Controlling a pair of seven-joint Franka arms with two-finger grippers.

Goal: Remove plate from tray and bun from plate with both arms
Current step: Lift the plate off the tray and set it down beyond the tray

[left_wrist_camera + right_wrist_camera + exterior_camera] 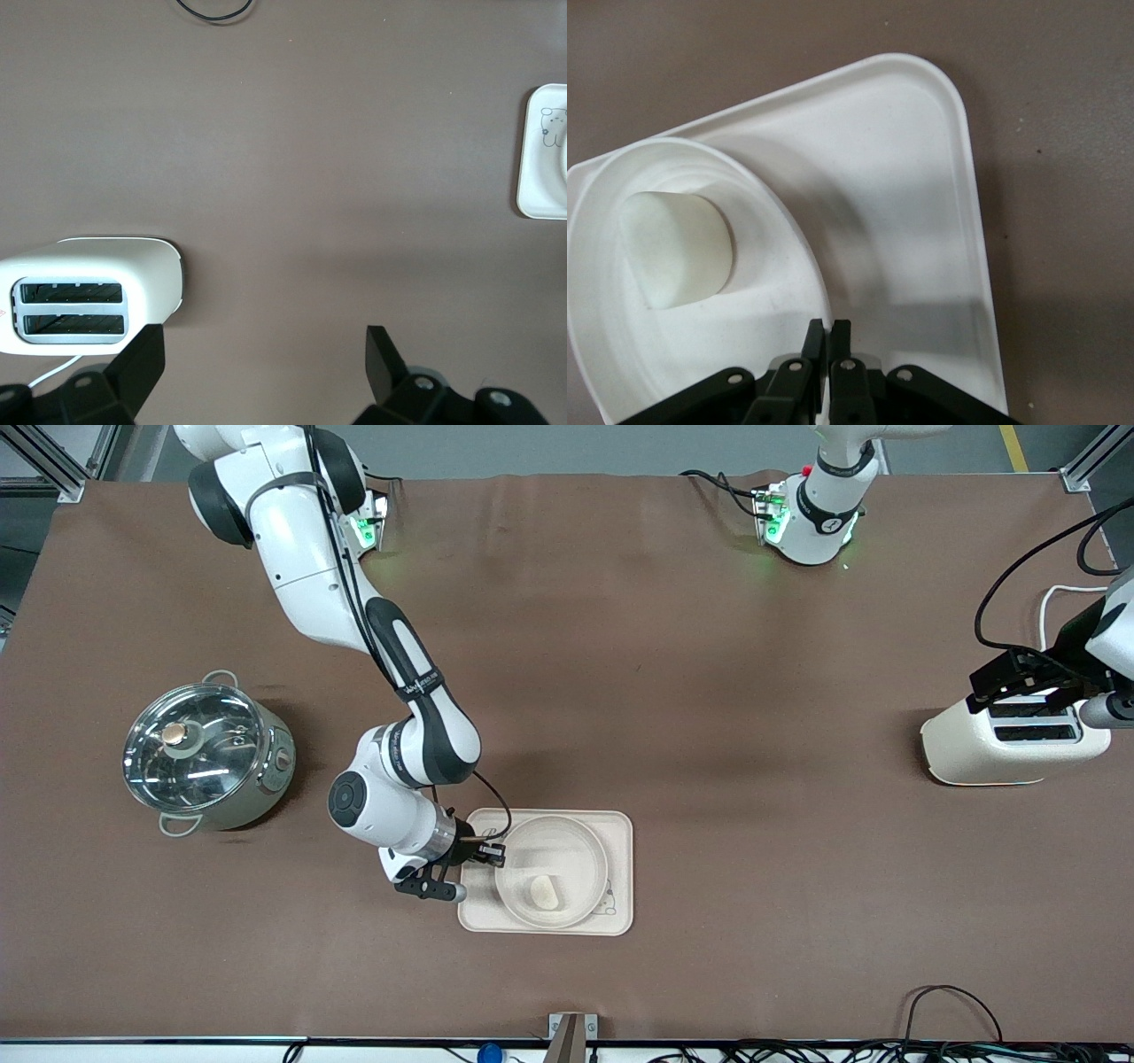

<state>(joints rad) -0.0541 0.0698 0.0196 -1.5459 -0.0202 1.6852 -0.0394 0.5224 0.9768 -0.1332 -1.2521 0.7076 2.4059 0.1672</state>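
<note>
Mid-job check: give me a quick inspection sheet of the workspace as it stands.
Surface: brown table cover.
Job's things: bun lies in plate, plate on tray.
Clutter: lidded pot toward the right arm's end; toaster toward the left arm's end.
Grippers: right gripper shut on plate rim; left gripper open, waiting over the toaster.
Cables: toaster cord; loose leads at the near edge.
Surroundings: grey floor and metal rails past the far edge.
</note>
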